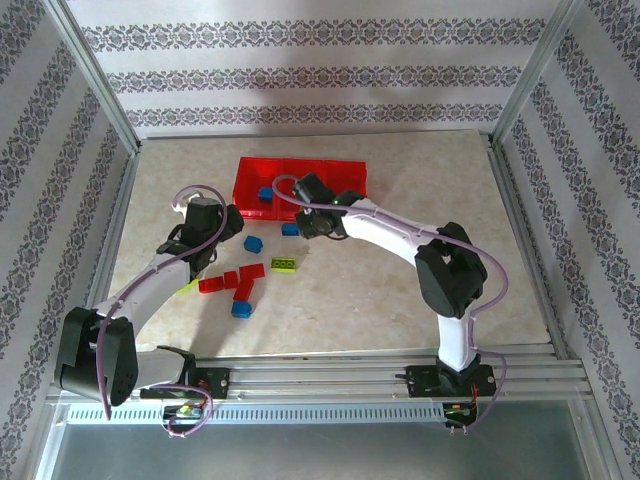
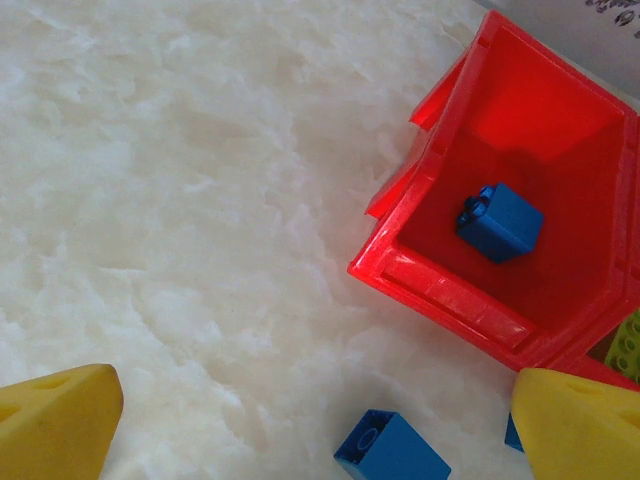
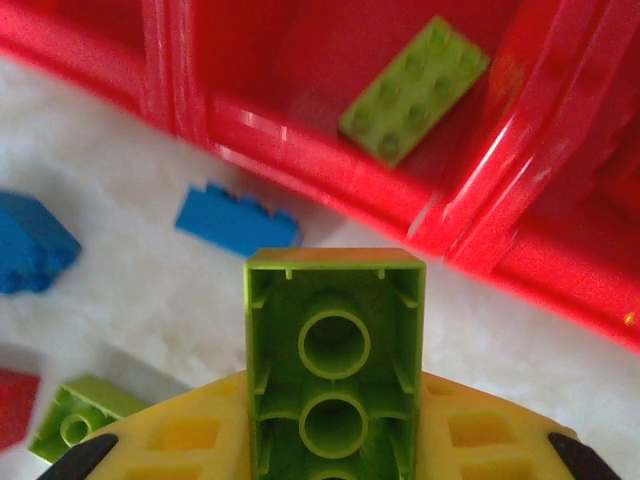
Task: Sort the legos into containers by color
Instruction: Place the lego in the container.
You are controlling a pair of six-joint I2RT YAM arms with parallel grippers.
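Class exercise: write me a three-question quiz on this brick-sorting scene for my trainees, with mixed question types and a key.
1. True or false: the right gripper is shut on a lime green brick.
2. Which colour is the block lying in the tray end compartment, in the left wrist view? A red, B blue, C green.
3. Fill in: the left gripper has its jaws ____.
Key: 1 true; 2 B; 3 open.

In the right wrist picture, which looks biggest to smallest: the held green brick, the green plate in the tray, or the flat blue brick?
Biggest: held green brick, but it is nearest the camera.
Then: green plate.
Then: flat blue brick, only slightly smaller.
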